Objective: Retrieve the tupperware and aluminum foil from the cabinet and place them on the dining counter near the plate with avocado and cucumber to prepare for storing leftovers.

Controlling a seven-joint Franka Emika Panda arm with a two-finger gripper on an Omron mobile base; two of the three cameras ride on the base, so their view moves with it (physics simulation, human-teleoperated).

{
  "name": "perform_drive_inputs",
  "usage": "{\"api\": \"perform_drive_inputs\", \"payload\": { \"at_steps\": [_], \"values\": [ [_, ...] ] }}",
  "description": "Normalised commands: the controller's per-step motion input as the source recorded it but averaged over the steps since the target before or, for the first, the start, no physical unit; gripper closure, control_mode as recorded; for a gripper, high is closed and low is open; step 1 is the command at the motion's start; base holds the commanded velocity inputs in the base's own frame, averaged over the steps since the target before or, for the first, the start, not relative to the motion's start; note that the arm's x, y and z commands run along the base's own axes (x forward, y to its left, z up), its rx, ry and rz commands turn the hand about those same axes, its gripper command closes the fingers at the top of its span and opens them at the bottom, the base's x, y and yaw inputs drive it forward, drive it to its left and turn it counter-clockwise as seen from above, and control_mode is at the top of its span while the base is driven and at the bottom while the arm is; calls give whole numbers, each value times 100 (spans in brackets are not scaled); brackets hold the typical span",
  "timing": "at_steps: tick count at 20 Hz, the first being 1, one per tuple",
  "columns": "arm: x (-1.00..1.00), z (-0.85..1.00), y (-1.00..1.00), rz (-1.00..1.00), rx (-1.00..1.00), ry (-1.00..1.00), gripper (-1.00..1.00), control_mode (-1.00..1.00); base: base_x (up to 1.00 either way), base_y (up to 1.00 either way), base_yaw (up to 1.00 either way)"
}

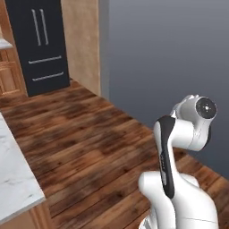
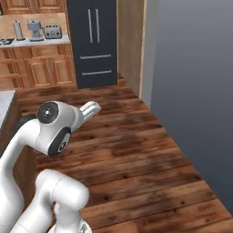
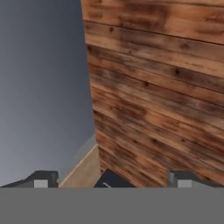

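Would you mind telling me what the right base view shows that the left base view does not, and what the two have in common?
Right base view: a worktop at upper left carrying small appliances, with brown base cabinets beneath it.

Left base view: the near corner of a white marble counter at lower left, and a stretch of tan wall beside the fridge.

Shared: the dark double-door fridge, the dark plank floor, the plain grey wall on the right, and the white arm.

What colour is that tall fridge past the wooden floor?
Dark navy, near black, with pale bar handles; the fridge shows best in the right base view.
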Motion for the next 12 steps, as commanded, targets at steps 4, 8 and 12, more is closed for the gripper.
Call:
{"api": "perform_drive_inputs", "payload": {
  "at_steps": [4, 8, 12],
  "values": [
    [0, 0, 0, 0, 0, 0, -100, 100, 100, 3, 41],
    [0, 0, 0, 0, 0, 0, -100, 100, 100, 6, 50],
    [0, 0, 0, 0, 0, 0, -100, 100, 100, 0, 54]
  ]
}}
